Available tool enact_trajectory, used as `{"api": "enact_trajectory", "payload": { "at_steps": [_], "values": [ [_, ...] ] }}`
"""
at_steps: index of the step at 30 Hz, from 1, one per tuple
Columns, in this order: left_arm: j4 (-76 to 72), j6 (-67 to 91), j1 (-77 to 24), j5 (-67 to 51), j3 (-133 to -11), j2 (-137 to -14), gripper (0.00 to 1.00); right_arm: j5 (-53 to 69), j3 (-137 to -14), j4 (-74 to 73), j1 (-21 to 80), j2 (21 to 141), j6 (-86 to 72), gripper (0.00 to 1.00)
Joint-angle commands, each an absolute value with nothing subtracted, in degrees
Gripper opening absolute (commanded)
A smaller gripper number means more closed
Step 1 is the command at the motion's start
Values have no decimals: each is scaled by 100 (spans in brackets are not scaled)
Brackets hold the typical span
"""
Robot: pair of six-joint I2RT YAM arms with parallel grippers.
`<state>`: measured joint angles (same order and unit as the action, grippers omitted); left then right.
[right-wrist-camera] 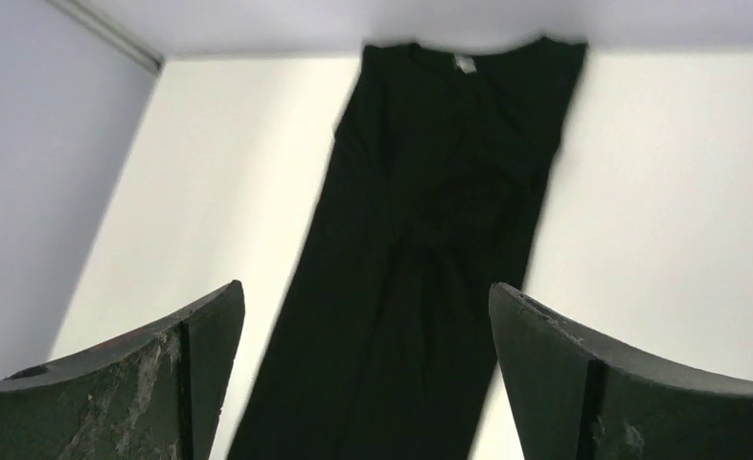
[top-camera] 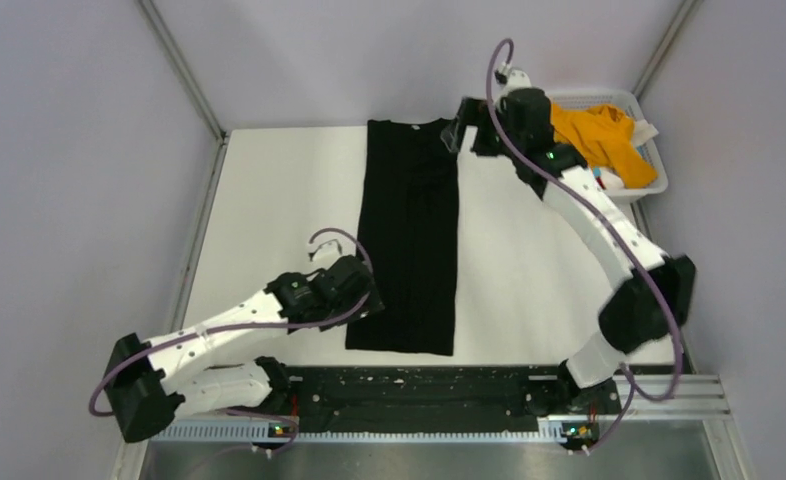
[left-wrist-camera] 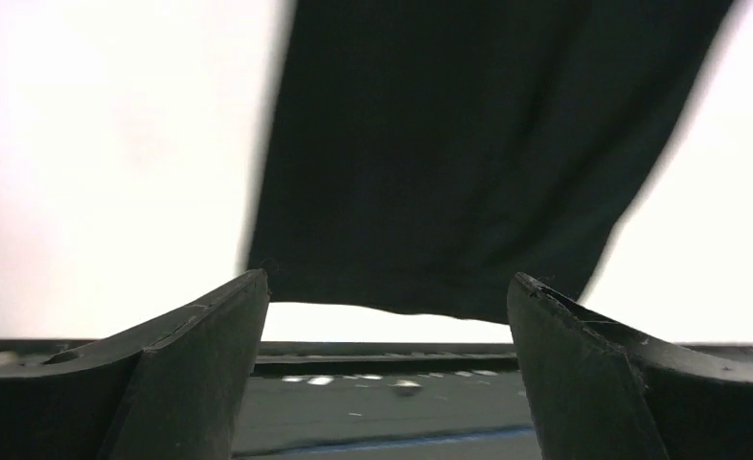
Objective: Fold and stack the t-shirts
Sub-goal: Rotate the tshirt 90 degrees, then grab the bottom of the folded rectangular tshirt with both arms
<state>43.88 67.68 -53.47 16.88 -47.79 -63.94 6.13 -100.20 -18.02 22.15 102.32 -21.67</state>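
Table (top-camera: 269,220): white.
Black t-shirt (top-camera: 410,230): long folded strip, flat mid-table.
Basket (top-camera: 661,172): far-right corner, holds orange t-shirt (top-camera: 594,130).
My left gripper (left-wrist-camera: 387,276): fingers spread, empty, by strip's near-left corner.
My right gripper (right-wrist-camera: 365,286): fingers spread, empty, over collar end.

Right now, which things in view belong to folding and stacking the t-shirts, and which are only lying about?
Belong to the job:
- long black cloth t-shirt, lying flat as a narrow strip on the white table
- crumpled orange-yellow cloth t-shirt, not yet taken out

- white plastic mesh basket in the far right corner, holding the orange-yellow one

Only lying about:
- nothing
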Motion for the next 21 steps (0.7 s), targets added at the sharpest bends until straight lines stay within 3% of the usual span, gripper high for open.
{"api": "enact_trajectory", "payload": {
  "at_steps": [1,5,9,13,17,21],
  "values": [
    [4737,6441,-4842,1726,-3748,-5648,99,-188,-7211,-2049,2814,8470,-2208,96],
    [4011,5964,-4511,863,-3151,-5341,92,-316,-5466,-2133,3468,7301,-2429,96],
    [3774,5947,-4513,689,-2934,-5538,87,-253,-4514,-2249,4138,6544,-2660,96],
    [3578,5992,-4494,572,-2814,-5899,70,-256,-3951,-2218,4840,6197,-2961,96],
    [3555,6053,-4491,492,-2817,-6147,45,-473,-3674,-2278,5239,6183,-3207,95],
    [3542,6187,-4491,475,-2684,-6128,39,-479,-3519,-2195,5317,6195,-3372,94]
  ]
}}
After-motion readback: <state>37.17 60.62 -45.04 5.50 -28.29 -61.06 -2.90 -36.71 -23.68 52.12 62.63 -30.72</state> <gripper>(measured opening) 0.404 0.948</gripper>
